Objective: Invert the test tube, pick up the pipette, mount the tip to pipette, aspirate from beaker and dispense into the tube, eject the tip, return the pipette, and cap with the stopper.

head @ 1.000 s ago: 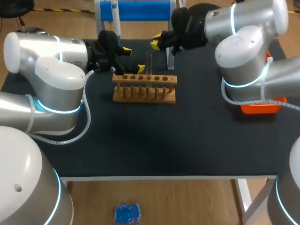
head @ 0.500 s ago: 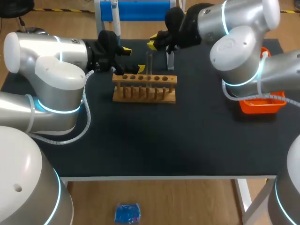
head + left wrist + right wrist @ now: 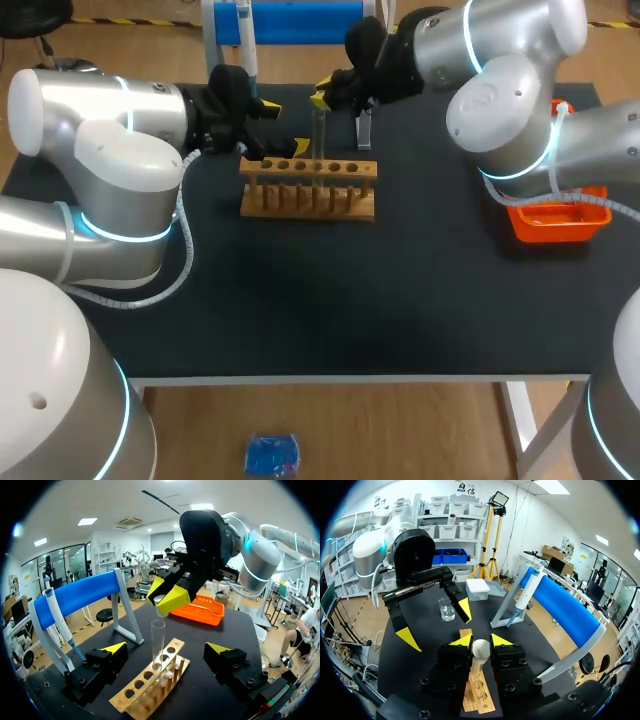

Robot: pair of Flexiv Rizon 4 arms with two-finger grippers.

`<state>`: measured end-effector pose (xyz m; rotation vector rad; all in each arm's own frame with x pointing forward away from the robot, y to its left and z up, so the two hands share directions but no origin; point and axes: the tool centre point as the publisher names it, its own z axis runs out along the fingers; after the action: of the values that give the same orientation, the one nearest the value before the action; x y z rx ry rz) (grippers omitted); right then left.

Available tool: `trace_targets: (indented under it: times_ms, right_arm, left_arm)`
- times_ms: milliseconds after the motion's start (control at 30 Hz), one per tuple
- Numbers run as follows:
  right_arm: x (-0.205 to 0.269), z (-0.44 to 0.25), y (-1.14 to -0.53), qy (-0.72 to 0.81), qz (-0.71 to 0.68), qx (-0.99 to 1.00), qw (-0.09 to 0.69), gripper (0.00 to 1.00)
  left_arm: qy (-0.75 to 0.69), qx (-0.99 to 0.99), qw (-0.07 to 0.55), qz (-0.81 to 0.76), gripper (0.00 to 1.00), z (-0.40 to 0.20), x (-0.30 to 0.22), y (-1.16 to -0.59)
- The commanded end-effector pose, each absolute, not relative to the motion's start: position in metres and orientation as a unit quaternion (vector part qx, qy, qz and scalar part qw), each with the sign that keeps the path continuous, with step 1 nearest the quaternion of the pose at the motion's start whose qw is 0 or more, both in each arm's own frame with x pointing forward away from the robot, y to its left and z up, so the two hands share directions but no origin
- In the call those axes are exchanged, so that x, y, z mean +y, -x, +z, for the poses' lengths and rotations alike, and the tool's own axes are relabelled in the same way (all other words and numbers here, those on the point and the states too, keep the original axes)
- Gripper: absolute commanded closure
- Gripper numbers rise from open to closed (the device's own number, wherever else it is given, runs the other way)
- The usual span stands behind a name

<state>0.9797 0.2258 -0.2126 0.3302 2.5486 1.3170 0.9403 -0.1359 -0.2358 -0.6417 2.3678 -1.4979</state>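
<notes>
My right fingers (image 3: 166, 595) are clamped on the pale stopper (image 3: 480, 648), one yellow tip on either side of it. They hold it just above the open mouth of the test tube (image 3: 157, 639). The tube stands upright in a hole near the middle of the wooden rack (image 3: 308, 190). I cannot tell whether the stopper touches the tube's rim.

My left fingers (image 3: 284, 125) are spread wide apart and sit at the rack's left end in the head view. From the left wrist, the tube and rack lie between the two tips, and neither tip touches the tube.

The pipette (image 3: 58, 622) hangs on the blue stand (image 3: 82, 596) at the far edge of the dark surface (image 3: 400, 300), behind the rack. A beaker (image 3: 446, 609) with some clear liquid stands on the surface beyond the rack, close to the left fingers as seen from the right wrist. An orange tray (image 3: 556, 230) sits at the right side of the surface, well apart from the rack and partly behind my right arm
</notes>
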Motion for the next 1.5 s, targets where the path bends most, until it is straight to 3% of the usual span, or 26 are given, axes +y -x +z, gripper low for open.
trace_targets:
  times_ms: [33, 1500]
  right_arm:
    - [0.229, -0.215, -0.982, -0.113, 0.453, 0.876, 0.122, 1.00]
    - [0.233, -0.222, -0.982, -0.113, 0.458, 0.875, 0.111, 1.00]
  left_arm:
    - [0.221, 0.816, 0.133, -0.518, 0.00, -0.237, -0.136, -0.941]
    - [0.221, 0.816, 0.133, -0.518, 0.00, -0.237, -0.136, -0.941]
